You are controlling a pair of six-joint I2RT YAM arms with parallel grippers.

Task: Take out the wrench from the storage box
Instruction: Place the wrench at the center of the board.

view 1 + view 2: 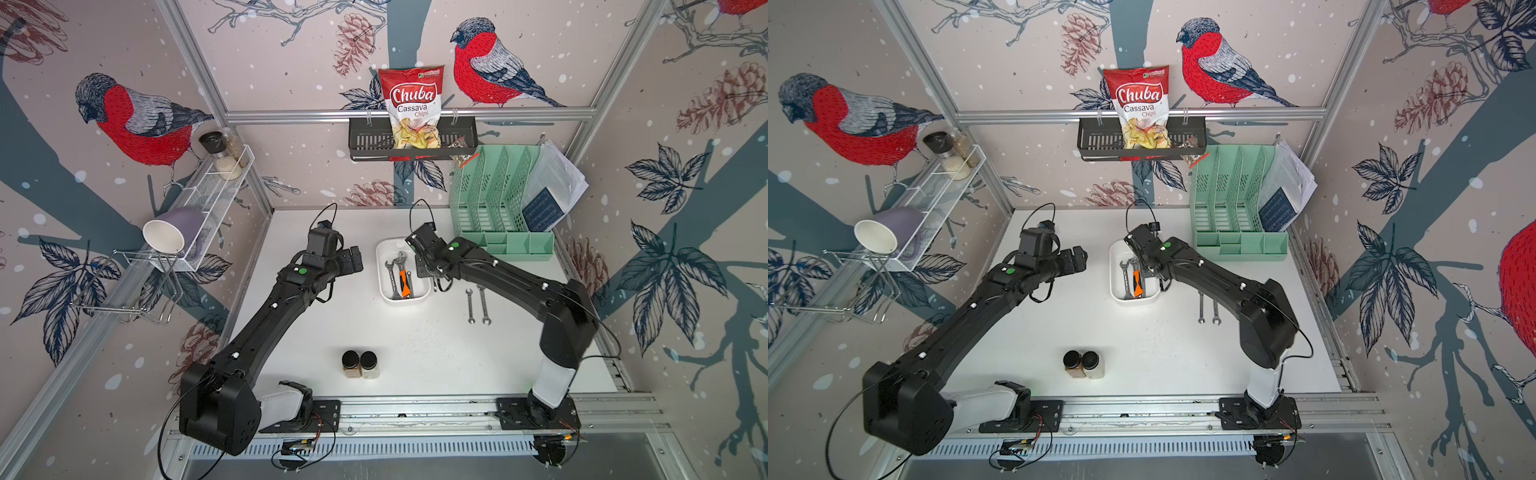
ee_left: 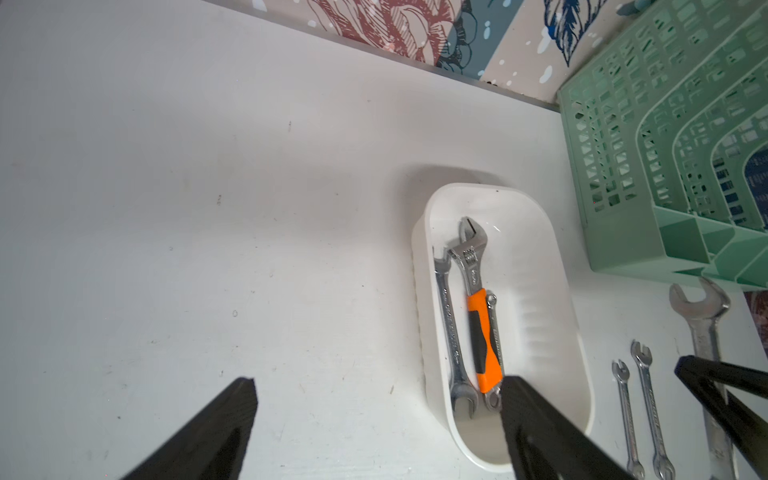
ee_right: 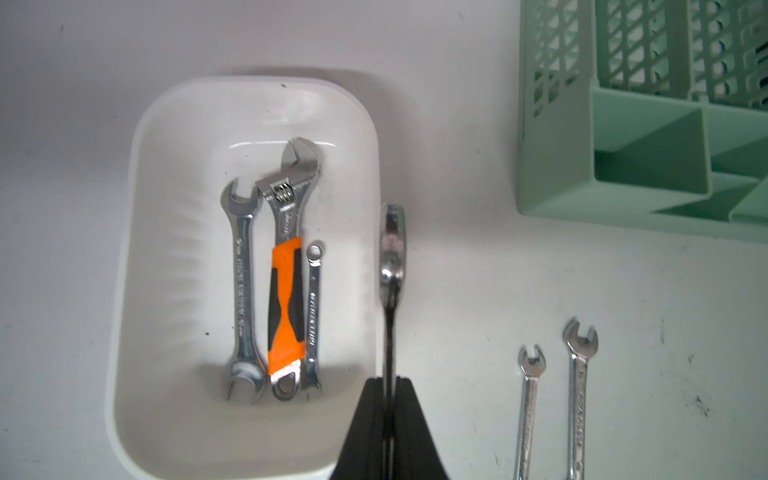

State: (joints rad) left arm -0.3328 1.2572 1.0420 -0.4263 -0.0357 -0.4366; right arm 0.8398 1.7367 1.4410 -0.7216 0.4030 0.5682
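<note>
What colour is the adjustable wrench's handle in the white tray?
Orange with black panels; the adjustable wrench shows best in the right wrist view.

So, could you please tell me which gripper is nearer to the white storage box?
Right. The right gripper, shut on a wrench, hangs at the storage box's rim; the left gripper, open, stands off the opposite side with a clear gap.

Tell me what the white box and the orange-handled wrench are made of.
The storage box looks like plastic: smooth, white, slightly glossy, with rounded corners and moulded ribs on its walls. The adjustable wrench seems to be steel, bright and shiny at its head; its handle wears an orange and black grip, probably rubber or plastic.
</note>
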